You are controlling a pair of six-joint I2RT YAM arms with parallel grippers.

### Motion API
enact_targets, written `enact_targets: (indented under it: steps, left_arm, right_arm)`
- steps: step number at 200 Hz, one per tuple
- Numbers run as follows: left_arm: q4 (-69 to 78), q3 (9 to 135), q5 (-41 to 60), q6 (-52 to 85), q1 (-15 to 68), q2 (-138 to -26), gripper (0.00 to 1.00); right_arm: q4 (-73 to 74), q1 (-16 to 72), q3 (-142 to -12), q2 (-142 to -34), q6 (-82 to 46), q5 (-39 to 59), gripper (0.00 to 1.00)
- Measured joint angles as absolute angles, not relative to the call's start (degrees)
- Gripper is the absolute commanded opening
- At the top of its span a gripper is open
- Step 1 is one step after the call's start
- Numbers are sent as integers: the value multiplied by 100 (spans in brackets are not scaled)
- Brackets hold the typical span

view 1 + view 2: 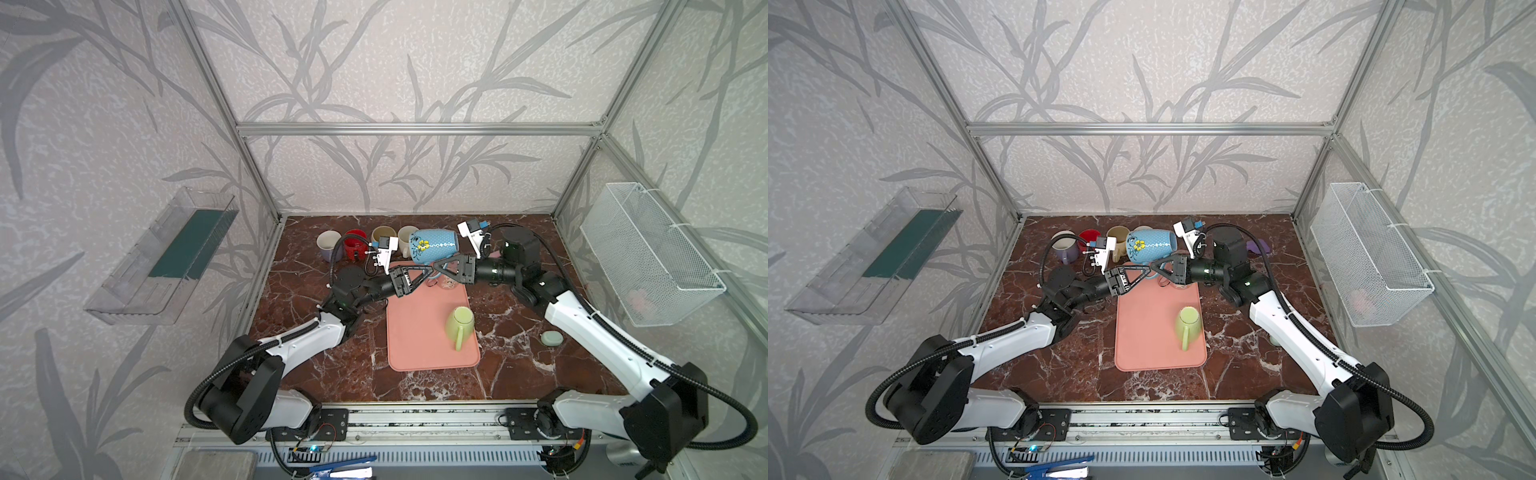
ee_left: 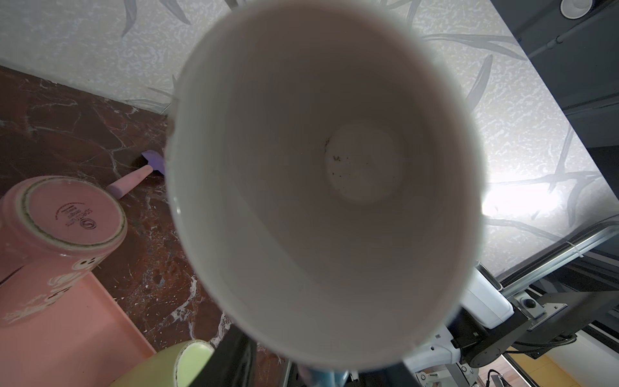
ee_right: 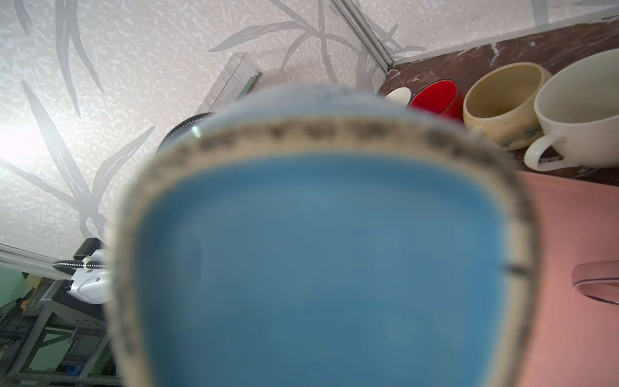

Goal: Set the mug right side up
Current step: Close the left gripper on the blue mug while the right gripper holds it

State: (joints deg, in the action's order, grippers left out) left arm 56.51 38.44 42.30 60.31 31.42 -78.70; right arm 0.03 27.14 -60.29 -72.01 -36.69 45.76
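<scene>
The blue mug (image 1: 433,246) with a yellow flower hangs on its side above the back edge of the pink mat (image 1: 419,349). Its mouth faces left and its base faces right. My right gripper (image 1: 439,266) comes in from the right under the mug and is shut on it, its jaws hidden behind the mug's blue base (image 3: 321,268) in the right wrist view. My left gripper (image 1: 429,272) meets it from the left, open. In the left wrist view the white inside of the mug (image 2: 321,174) fills the frame and the blue handle (image 2: 330,379) sits between my dark fingers (image 2: 234,363) without touching them.
A pink mug (image 2: 63,221) stands upside down at the mat's back, and a green mug (image 1: 459,325) sits further forward. Several mugs (image 1: 354,243) line the back edge. A purple spatula (image 2: 134,179), a round grey-green thing (image 1: 552,338), a wire basket (image 1: 648,257) and a clear wall tray (image 1: 162,257) are also here.
</scene>
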Motion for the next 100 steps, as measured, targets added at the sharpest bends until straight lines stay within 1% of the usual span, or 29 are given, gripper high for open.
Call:
enact_targets:
  steps: [22, 39, 83, 100]
  left_arm:
    - [5806, 3865, 4259, 6123, 3142, -7896, 38]
    - [5902, 3870, 4294, 6173, 3153, -7896, 34]
    - [6001, 3931, 4348, 6215, 3181, -7898, 31]
    - [6007, 3933, 4372, 6228, 3201, -7900, 25]
  right_arm:
    - [183, 2714, -5935, -7131, -3758, 4694, 0]
    - [318, 2707, -5885, -7109, -3813, 4772, 0]
    - [617, 2698, -5848, -7109, -3951, 4917, 0]
    - [661, 2698, -5826, -7111, -3966, 4956, 0]
